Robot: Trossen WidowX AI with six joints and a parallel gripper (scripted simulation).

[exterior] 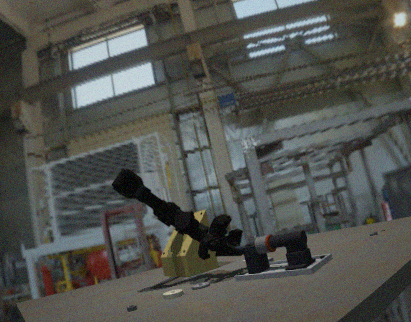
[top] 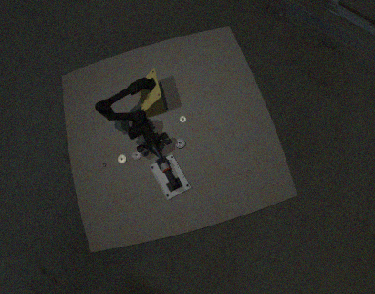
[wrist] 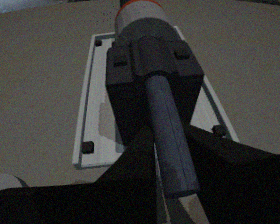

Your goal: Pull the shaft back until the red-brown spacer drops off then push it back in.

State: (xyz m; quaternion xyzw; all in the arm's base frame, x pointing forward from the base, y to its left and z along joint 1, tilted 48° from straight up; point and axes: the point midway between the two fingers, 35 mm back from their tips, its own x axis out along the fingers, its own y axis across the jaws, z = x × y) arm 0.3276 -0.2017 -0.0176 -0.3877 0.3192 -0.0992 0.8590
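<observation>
My gripper (top: 160,154) (exterior: 241,250) (wrist: 162,130) is shut on the shaft. The grey shaft (wrist: 172,140) passes through the near dark support block (exterior: 256,261) (wrist: 153,90), its free end pointing back between my fingers. The red-brown spacer (top: 165,170) (exterior: 269,243) (wrist: 136,2) is a thin ring between a light grey spacer (exterior: 261,244) (wrist: 141,14) and the big dark housing block (top: 174,183) (exterior: 298,250). A darker grey ring (wrist: 147,31) lies against the support block. Whether the rings touch the housing is hard to tell.
The white base plate (top: 184,179) (wrist: 89,110) carries both blocks. Flat pale discs (top: 121,159) (exterior: 173,293) and grey discs (top: 181,143) (exterior: 201,285) lie on the table around my gripper. A yellow block (top: 155,101) (exterior: 191,260) stands by the arm.
</observation>
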